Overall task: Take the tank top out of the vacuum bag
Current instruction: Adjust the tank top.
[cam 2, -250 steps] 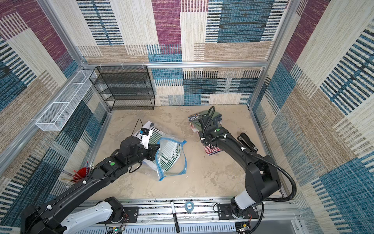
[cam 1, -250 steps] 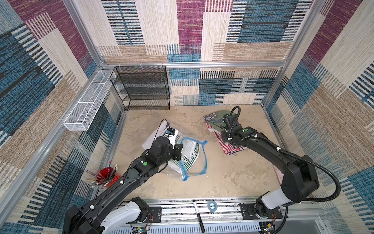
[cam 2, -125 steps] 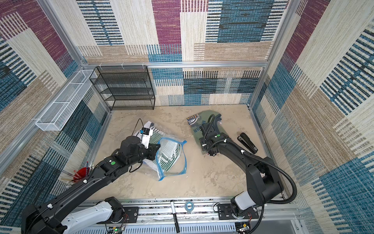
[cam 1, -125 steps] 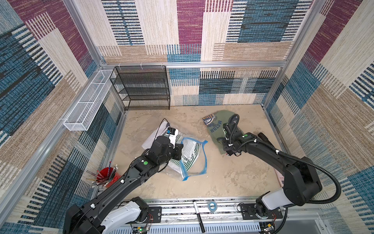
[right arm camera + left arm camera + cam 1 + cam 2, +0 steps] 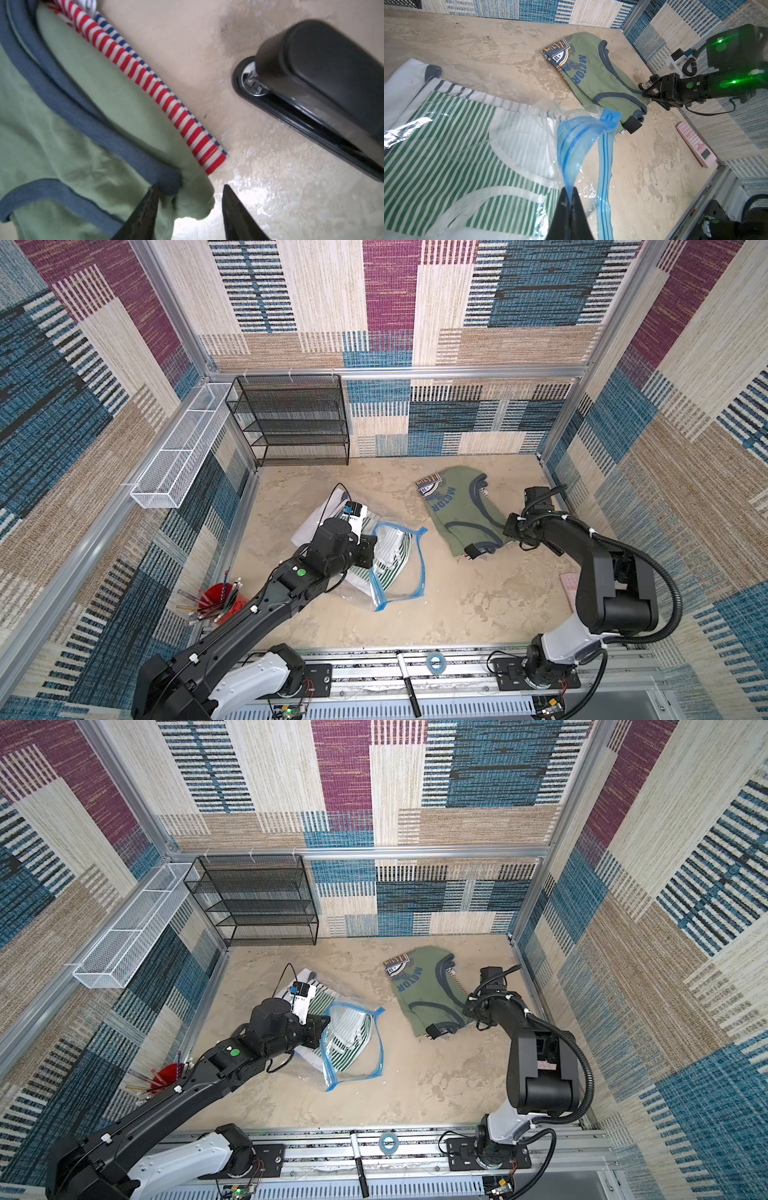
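The clear vacuum bag (image 5: 409, 597) (image 5: 361, 1065) lies mid-table with its blue zip strip (image 5: 583, 135) lifted. My left gripper (image 5: 372, 550) (image 5: 325, 1029) (image 5: 570, 199) is shut on that strip. A green-and-white striped garment (image 5: 446, 135) is still inside the bag. An olive tank top (image 5: 457, 510) (image 5: 424, 994) (image 5: 596, 79) (image 5: 83, 124) with blue trim lies flat on the table to the bag's right. My right gripper (image 5: 505, 531) (image 5: 466, 1006) (image 5: 189, 195) is open at its near right corner, with a loose fold of the fabric between the fingers.
A red-and-white striped cloth (image 5: 155, 83) pokes out from under the tank top. A black stapler (image 5: 322, 83) lies close beside my right gripper. A small black block (image 5: 473, 549) sits at the top's hem, a pink calculator (image 5: 695, 143) by the right wall. A black rack (image 5: 291, 427) stands at the back left.
My right gripper has opened and let go of the olive tank top, which now lies spread over the red-striped cloth. The arm has drawn back to the right. The left gripper has not moved.
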`<state>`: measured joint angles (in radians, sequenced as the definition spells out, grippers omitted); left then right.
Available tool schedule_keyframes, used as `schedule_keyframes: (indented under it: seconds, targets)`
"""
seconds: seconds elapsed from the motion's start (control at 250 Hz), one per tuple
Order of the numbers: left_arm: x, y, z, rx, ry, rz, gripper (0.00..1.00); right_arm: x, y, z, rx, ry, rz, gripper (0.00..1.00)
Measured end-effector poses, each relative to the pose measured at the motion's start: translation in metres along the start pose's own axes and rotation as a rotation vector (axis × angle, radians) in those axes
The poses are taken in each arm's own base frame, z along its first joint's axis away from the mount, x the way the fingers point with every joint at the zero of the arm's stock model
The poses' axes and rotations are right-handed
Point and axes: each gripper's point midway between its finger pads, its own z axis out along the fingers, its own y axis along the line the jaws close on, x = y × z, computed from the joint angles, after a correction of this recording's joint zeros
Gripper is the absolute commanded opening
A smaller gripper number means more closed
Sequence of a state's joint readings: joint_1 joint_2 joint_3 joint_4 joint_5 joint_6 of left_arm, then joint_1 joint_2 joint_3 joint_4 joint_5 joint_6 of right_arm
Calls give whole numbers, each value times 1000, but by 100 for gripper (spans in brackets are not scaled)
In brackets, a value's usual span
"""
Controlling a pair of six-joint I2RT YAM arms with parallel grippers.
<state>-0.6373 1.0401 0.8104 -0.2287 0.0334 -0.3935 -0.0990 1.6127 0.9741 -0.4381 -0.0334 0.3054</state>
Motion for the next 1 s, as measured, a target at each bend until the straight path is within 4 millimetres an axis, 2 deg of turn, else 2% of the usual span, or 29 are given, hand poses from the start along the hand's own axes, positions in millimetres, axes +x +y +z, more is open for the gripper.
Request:
schedule_keyframes:
  seconds: [0.136, 0.352, 0.428, 0.524, 0.66, 0.768, 1.0]
  targets:
    - [0, 0, 0, 0, 0, 1, 0, -5, 8, 6, -53, -19, 2, 50]
    - [4, 2, 5, -7, 16, 2, 0, -11, 13, 11, -84, -38, -3, 40]
    - [4, 2, 5, -7, 17, 2, 0, -8, 13, 16, -83, -23, -12, 29]
    - [4, 2, 5, -7, 16, 2, 0, -5, 13, 20, -89, -9, -16, 0]
    - [3, 1, 3, -5, 11, 3, 0, -5, 16, 19, -106, -8, -24, 0]
    - [2, 1, 2, -3, 8, 3, 0, -12, 25, 4, -143, -42, -51, 0]
    - [2, 1, 3, -2, 7, 3, 0, -41, 59, -48, -158, -194, -160, 0]
